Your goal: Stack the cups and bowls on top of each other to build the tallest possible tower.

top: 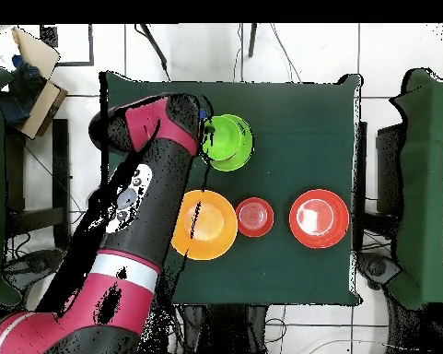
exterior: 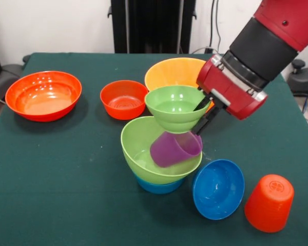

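The gripper (exterior: 204,108) pinches the rim of the small green bowl (exterior: 174,106) at its 3 o'clock side. It is held just above the tilted purple cup (exterior: 174,148) atop the tower (exterior: 159,154).

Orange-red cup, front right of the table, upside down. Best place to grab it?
Judging by its pose, take the orange-red cup from above, across its side wall near the closed base. It stands mouth down, so there is no rim to pinch, and the top is the narrower end. Run the closing axis so no finger lands toward the dark blue bowl just beside it.
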You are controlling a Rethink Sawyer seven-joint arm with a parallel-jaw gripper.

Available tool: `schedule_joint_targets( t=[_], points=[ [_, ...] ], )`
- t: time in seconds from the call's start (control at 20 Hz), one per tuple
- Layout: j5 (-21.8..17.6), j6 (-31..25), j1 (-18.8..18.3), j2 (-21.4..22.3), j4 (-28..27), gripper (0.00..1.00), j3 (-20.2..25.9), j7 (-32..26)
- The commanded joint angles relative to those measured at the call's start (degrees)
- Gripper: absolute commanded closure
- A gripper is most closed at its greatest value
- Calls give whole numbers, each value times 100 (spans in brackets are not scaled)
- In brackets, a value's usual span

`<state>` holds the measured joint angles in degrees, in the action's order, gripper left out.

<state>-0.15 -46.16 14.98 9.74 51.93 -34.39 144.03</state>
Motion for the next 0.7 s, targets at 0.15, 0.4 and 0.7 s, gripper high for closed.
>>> schedule_joint_targets(
  t=[0.15, 0.4, 0.7],
  points=[
    [328, 120, -183, 6, 246, 100, 624, 794],
    [483, -96, -126, 52, 286, 100, 642, 799],
    [655, -447, -78, 9, 126, 100, 533, 806]
  ],
)
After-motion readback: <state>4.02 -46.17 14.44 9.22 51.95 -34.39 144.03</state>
